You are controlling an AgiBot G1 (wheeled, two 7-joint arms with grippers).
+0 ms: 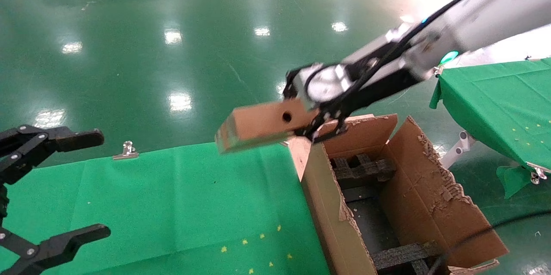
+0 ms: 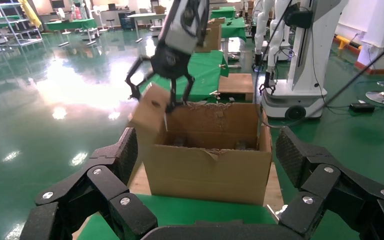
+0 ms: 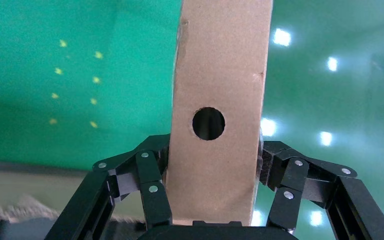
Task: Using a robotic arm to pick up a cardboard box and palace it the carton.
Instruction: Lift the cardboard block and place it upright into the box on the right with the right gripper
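Head looks down, wrists close, carton shared

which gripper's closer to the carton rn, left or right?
Right. The right gripper holds the cardboard box just above the carton at its far-left corner; the left gripper is open, off across the green table.

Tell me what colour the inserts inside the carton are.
Black foam inserts inside the brown carton, clearest in the head view.

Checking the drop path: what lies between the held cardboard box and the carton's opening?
Nothing: in the head view the cardboard box, gripped by the right gripper, hangs above the carton's far-left corner.
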